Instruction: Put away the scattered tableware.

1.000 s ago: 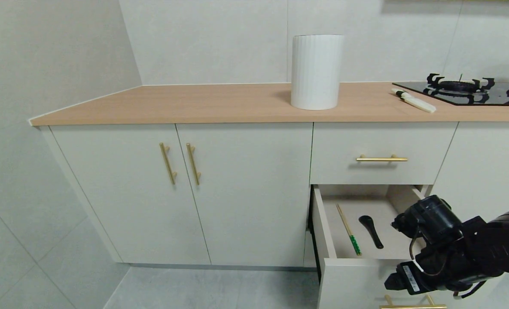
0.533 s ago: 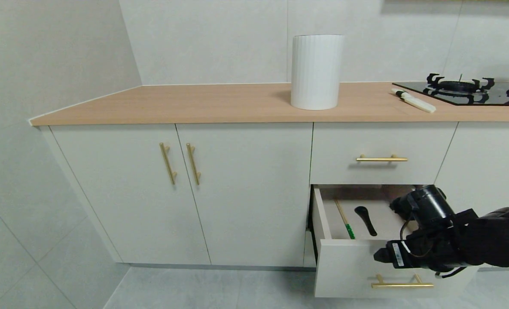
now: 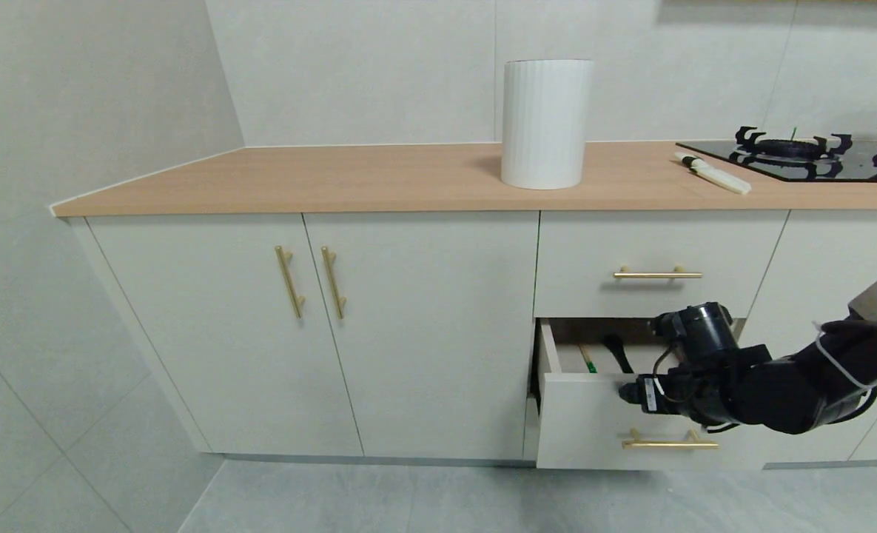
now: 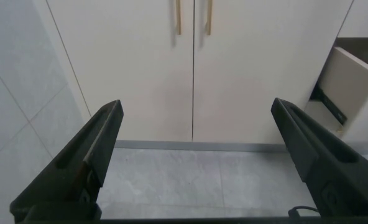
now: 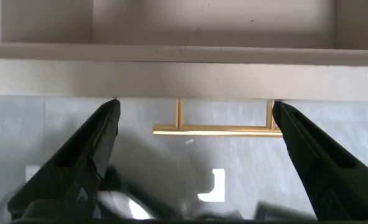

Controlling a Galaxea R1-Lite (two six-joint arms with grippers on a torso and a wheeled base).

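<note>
Head overlooks the drawer (image 3: 593, 414); right wrist faces it closely.

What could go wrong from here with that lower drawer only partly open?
1. The right gripper, open, sits at the top edge of the drawer front, above its handle; if the drawer shuts, a finger might get pinched under the upper drawer.
2. The chopsticks and black spoon lie loose inside and could slide or jam at the back.
3. A white utensil lies on the counter by the stove and may be left out.
</note>
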